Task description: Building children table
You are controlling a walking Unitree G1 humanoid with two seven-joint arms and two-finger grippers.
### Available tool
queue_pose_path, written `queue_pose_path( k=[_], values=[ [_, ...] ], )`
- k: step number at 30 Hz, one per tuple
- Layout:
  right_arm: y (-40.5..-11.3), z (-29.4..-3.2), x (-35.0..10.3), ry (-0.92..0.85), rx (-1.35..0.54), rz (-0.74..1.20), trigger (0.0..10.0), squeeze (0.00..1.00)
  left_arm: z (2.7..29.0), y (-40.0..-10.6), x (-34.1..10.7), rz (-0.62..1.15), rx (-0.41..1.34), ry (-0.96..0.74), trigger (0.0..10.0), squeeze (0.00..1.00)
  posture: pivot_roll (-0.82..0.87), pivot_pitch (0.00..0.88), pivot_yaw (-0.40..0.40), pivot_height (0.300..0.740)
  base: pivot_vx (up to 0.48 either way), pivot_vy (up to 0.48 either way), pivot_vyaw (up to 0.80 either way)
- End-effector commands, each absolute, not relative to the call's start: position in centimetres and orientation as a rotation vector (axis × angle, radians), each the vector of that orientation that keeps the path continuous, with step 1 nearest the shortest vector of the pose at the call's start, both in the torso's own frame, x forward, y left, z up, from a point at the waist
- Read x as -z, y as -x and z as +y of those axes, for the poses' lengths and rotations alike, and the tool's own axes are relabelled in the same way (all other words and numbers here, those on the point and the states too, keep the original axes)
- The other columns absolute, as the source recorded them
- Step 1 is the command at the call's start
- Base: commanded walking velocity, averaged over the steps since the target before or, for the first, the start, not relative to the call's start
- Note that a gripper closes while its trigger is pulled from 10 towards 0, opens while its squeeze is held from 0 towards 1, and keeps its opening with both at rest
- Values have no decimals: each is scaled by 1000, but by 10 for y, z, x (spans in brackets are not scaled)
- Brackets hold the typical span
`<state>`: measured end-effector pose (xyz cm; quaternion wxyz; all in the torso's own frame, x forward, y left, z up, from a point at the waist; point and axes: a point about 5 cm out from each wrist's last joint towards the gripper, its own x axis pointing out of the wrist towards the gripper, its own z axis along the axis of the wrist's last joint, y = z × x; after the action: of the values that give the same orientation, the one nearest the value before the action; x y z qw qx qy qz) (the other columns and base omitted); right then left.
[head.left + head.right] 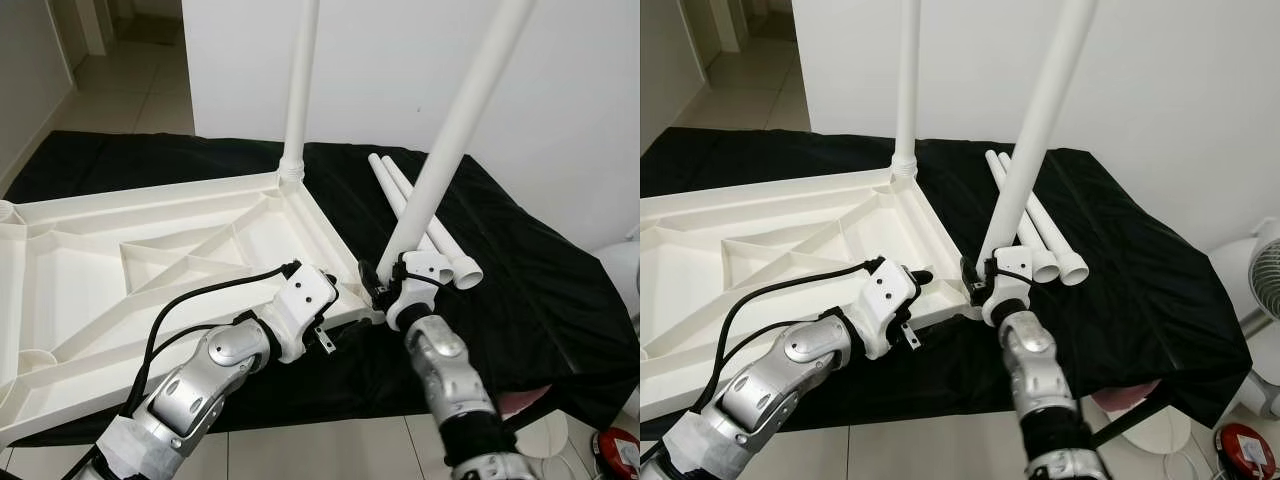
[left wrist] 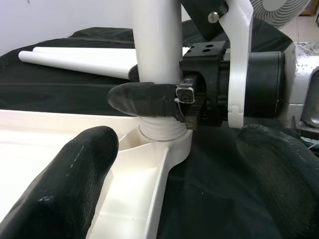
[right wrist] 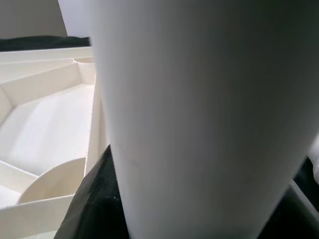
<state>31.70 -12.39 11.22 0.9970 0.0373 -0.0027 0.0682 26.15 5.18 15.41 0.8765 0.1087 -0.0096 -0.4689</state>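
Note:
The white table top (image 1: pixel 150 250) lies upside down on a black cloth. One white leg (image 1: pixel 300 80) stands upright in its far corner. My right gripper (image 1: pixel 385 282) is shut on a second leg (image 1: pixel 450 140), which leans to the right. The ribbed end of that leg (image 2: pixel 159 130) sits in the socket at the near right corner. My left gripper (image 1: pixel 921 277) rests at the rim beside that corner, open, with one finger (image 2: pixel 65 189) over the inside of the top. Two loose legs (image 1: pixel 425 215) lie on the cloth behind.
The black cloth (image 1: pixel 540 290) covers a low surface that ends at the right and near edges. A white wall stands close behind. A fan (image 1: pixel 1265 270) and a red object (image 1: pixel 1245 450) sit on the tiled floor at the right.

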Motion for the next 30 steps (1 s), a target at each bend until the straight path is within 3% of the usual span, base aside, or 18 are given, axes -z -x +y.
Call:
queue_pose_path(
  k=[1, 2, 11, 12, 14, 15, 30],
  values=[
    [-310, -131, -92, -54, -79, 95, 10000, 0, 48, -258, -151, 4, 1074, -244, 10000, 0, 2, 0, -111, 740, 0, 0, 0],
    [-305, -126, -92, -69, -9, 105, 10000, 0, 48, -258, -152, 1, 1075, -243, 10000, 0, 7, 0, -116, 740, 0, 0, 0],
    [-300, -120, -99, -97, 28, 105, 10000, 0, 49, -260, -153, -5, 1071, -243, 10000, 0, 3, 0, -114, 740, 0, 0, 0],
    [-299, -118, -100, -98, 24, 104, 10000, 282, 49, -261, -154, -6, 1070, -244, 10000, 0, 3, 0, -114, 740, 0, 0, 0],
    [-299, -117, -101, -99, 22, 104, 10000, 282, 49, -261, -154, -6, 1070, -244, 10000, 0, 3, 0, -114, 740, 0, 0, 0],
    [-298, -117, -103, -100, 20, 99, 10000, 1000, 49, -261, -154, -7, 1069, -243, 10000, 0, 4, 0, -115, 740, 0, 0, 0],
    [-303, -133, -112, -85, -104, 34, 10000, 1000, 50, -261, -155, -8, 1063, -238, 10000, 0, 5, 0, -117, 740, 0, 0, 0]
  ],
)
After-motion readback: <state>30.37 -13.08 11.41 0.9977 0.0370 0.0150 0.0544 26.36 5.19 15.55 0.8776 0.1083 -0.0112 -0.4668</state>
